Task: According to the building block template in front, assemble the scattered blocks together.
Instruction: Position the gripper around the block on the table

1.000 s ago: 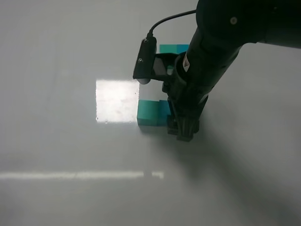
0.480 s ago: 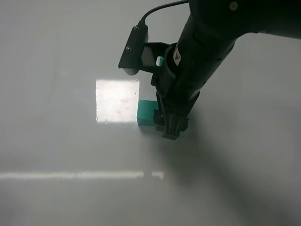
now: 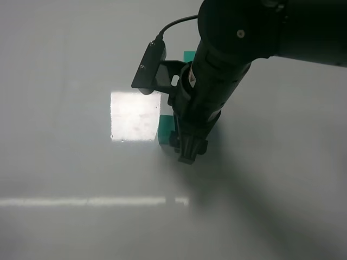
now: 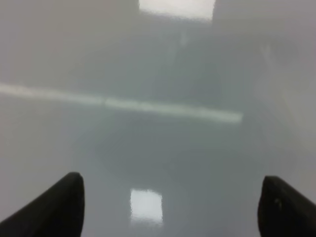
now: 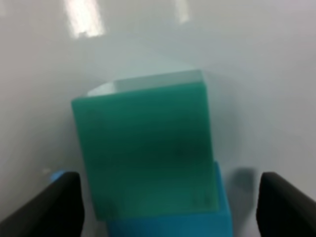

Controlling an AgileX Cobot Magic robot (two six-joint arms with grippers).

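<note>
In the right wrist view the teal-green cube (image 5: 145, 153) fills the middle, and the cyan-blue cube (image 5: 170, 224) touches its near side. My right gripper (image 5: 168, 200) is open, its dark fingertips (image 5: 52, 202) wide on either side of the two cubes and apart from them. In the high view the right gripper (image 3: 186, 150) hangs over the cubes. Only a strip of the green cube (image 3: 164, 130) shows, and the blue one is hidden. A teal corner of the template (image 3: 188, 56) shows behind the arm. My left gripper (image 4: 170, 197) is open and empty over bare table.
The grey glossy table (image 3: 65, 162) carries a bright square light reflection (image 3: 135, 115) just left of the cubes and a thin light streak (image 3: 92, 201) nearer the front. The right arm's cable (image 3: 173, 27) arcs above its wrist camera.
The right arm has moved left over the cubes. The blue cube and most of the template are now covered in the high view. The green cube has stayed put.
</note>
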